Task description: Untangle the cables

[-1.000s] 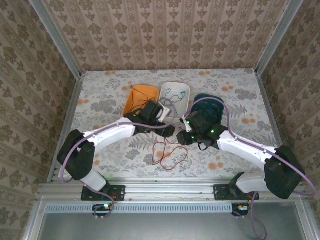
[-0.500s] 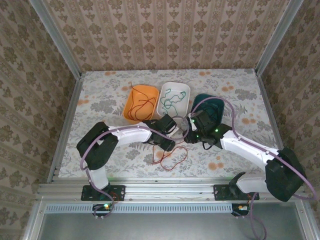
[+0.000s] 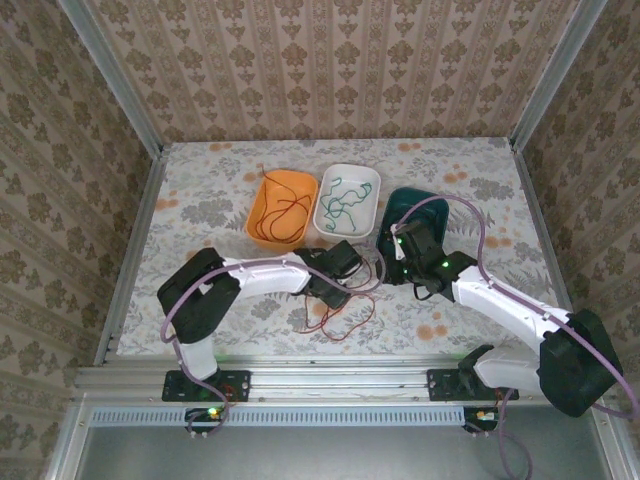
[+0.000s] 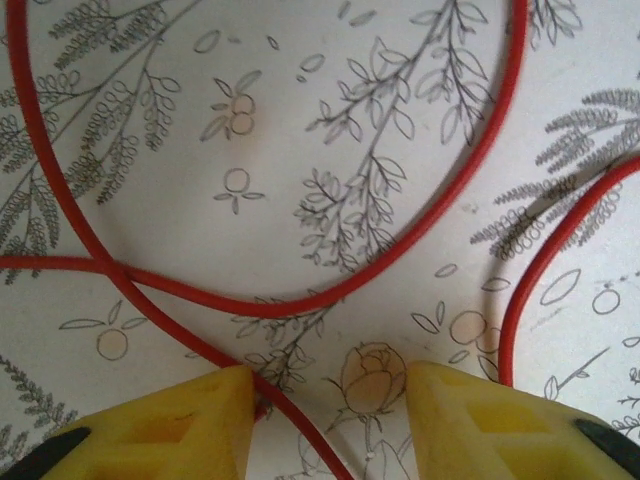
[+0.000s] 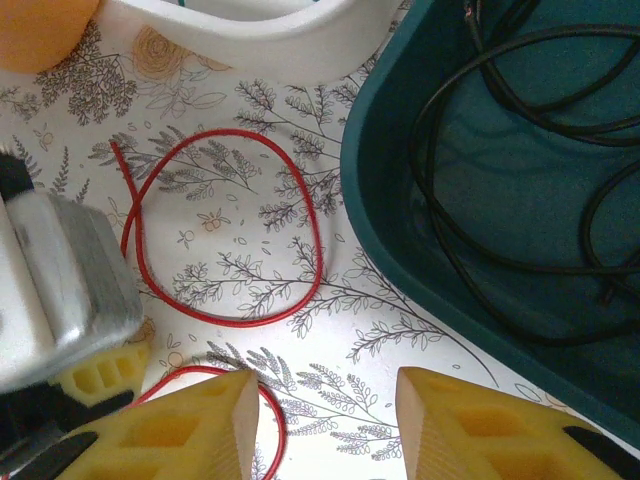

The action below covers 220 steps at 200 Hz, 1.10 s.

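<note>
Left gripper point(image 4: 325, 425): yellow foam fingers point(image 4: 160, 430) at a middling gap along the bottom edge of the left wrist frame, low over the floral table cloth point(image 4: 250, 150). The thin red cable point(image 4: 270, 309) loops across that frame. One strand runs down into the gap just beside the left-hand finger and is not pinched. Right gripper point(image 5: 325, 425): jaws likewise part-open at lower centre of the right wrist frame, gripping nothing. In the top view both grippers meet at frame centre, the red cable heaped just below them. Above them, left to right: a rectangular orange plastic bin point(image 3: 262, 195) holding another red strand point(image 3: 287, 210), a white oval tray point(image 3: 372, 180) holding a thin green cable point(image 3: 345, 200), and a dark teal plastic bin point(image 5: 400, 240) holding thin black cables point(image 5: 430, 170).
</note>
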{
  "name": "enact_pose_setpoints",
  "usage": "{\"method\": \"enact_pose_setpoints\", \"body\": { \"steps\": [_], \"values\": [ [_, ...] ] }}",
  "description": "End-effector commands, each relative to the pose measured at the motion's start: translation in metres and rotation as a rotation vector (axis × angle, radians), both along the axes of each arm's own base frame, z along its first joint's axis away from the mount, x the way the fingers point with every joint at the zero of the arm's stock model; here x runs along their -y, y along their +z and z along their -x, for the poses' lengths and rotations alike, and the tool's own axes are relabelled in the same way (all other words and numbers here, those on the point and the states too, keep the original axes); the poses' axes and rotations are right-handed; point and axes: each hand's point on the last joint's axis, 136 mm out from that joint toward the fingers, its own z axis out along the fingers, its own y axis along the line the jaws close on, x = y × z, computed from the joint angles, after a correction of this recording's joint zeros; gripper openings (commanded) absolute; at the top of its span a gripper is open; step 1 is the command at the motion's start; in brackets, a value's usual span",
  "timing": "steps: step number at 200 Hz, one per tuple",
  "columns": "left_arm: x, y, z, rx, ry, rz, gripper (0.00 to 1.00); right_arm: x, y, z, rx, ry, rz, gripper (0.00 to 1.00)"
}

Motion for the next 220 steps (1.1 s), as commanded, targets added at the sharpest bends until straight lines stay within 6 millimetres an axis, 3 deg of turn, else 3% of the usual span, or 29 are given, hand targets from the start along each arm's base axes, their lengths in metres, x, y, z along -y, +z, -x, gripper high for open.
{"method": "enact_pose_setpoints", "body": {
  "steps": [1,48,79,147,220],
  "values": [
    [-0.024,-0.006,0.007,0.03,0.024,-0.117,0.44,0.001,-0.001,0.002,0.0,-0.015,-0.017,0.43],
    [-0.035,0.005,0.003,0.078,0.091,-0.125,0.42,0.0,-0.006,0.002,-0.013,-0.019,-0.022,0.42],
    [-0.032,0.015,0.005,0.092,0.073,-0.102,0.42,0.0,-0.009,0.003,-0.021,-0.018,-0.025,0.43],
    [-0.026,0.003,0.013,-0.016,0.043,-0.088,0.22,-0.001,-0.009,0.003,-0.023,-0.017,-0.026,0.43],
    [-0.025,-0.008,0.01,-0.068,0.048,-0.098,0.22,0.001,-0.006,0.003,-0.016,-0.023,-0.025,0.43]
  ]
}}
